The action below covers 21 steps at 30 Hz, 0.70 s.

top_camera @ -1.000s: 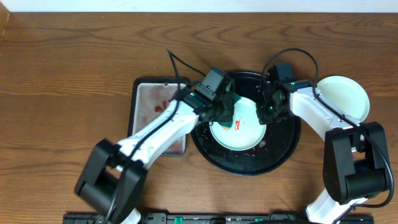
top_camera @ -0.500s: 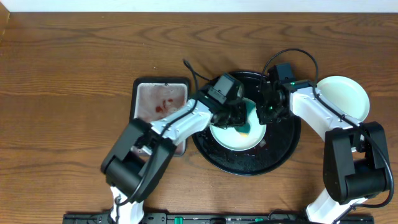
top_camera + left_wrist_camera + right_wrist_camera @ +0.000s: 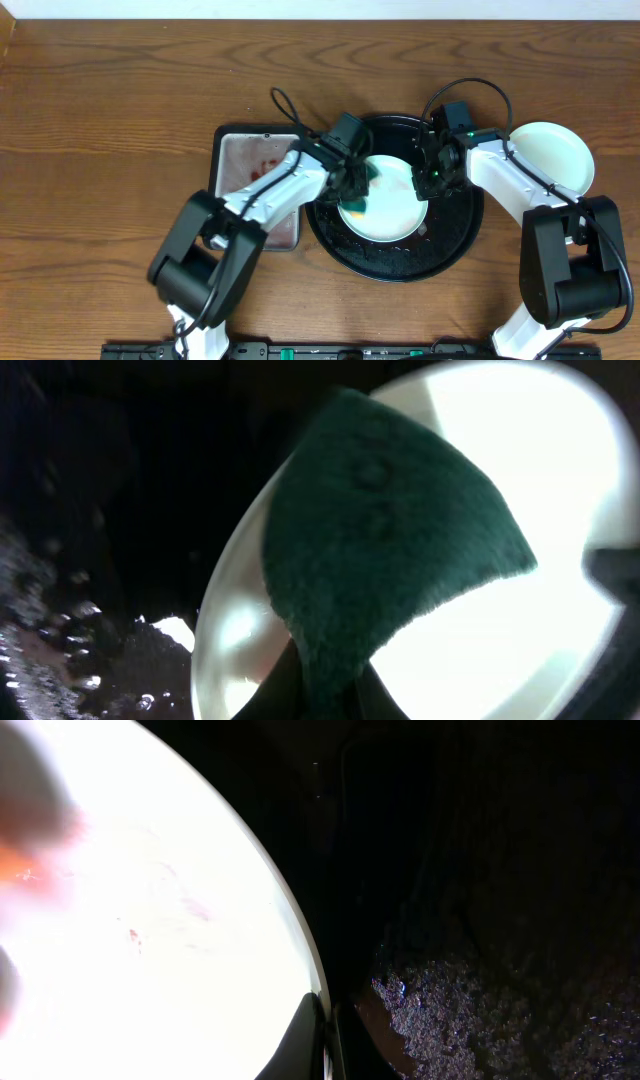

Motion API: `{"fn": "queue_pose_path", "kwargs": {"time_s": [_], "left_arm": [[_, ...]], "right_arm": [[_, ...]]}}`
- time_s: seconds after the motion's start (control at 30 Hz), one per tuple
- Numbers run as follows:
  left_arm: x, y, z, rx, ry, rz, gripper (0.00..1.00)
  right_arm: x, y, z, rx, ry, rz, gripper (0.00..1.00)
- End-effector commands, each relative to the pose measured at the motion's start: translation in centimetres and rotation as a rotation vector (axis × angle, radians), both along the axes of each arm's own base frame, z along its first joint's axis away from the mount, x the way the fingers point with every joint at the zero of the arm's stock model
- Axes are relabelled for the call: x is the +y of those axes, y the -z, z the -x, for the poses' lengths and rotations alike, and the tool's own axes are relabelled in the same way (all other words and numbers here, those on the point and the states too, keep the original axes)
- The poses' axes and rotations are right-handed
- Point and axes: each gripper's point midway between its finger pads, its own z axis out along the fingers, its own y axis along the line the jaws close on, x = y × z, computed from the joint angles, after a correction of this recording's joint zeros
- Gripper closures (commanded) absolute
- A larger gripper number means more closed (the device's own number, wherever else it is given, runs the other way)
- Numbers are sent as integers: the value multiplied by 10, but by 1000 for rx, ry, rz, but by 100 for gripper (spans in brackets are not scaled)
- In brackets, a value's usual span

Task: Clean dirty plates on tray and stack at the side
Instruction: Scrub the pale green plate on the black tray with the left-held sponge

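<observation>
A pale mint-white plate (image 3: 392,205) lies on the round black tray (image 3: 445,245). My left gripper (image 3: 358,185) is shut on a green sponge (image 3: 366,176) and presses it on the plate's left side; the sponge fills the left wrist view (image 3: 390,550) over the bright plate (image 3: 520,630). My right gripper (image 3: 428,182) is shut on the plate's right rim, seen in the right wrist view (image 3: 322,1030) with faint red smears on the plate (image 3: 150,950). A second pale plate (image 3: 552,156) lies on the table at the right. The yellow plate is out of view.
A rectangular silver-grey metal tray (image 3: 250,170) with red sauce smears lies left of the black tray. The black tray's floor is wet and speckled (image 3: 500,990). Both arms cross over the tray.
My left gripper has swept the sponge back to the left across the plate, after going right half a second ago. The right gripper and plate have stayed put.
</observation>
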Motion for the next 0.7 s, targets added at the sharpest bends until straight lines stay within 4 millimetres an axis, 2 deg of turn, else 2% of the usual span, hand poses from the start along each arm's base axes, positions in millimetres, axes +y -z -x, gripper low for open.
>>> {"fn": "queue_pose_path", "kwargs": {"time_s": [0.0, 0.07, 0.17, 0.23, 0.27, 0.33, 0.5, 0.67], "left_arm": [[-18, -40, -8, -124, 53, 85, 93], [-28, -42, -7, -136, 57, 106, 93], [-44, -33, -1, -125, 59, 121, 93], [-53, -23, 2, -108, 54, 123, 93], [-59, -8, 6, -83, 51, 116, 93], [-60, 3, 8, -63, 49, 102, 93], [-49, 24, 7, -47, 64, 47, 93], [-9, 23, 0, -56, 32, -85, 93]], "right_arm": [[-1, 2, 6, 17, -16, 11, 99], [-1, 2, 6, 17, -16, 11, 99], [-1, 2, 7, 19, -16, 12, 99], [-1, 2, 7, 20, -16, 12, 99], [-1, 2, 7, 20, -16, 12, 99], [-1, 2, 7, 20, -16, 12, 98], [-1, 2, 7, 20, -16, 12, 99], [-1, 2, 7, 20, -16, 12, 99]]}}
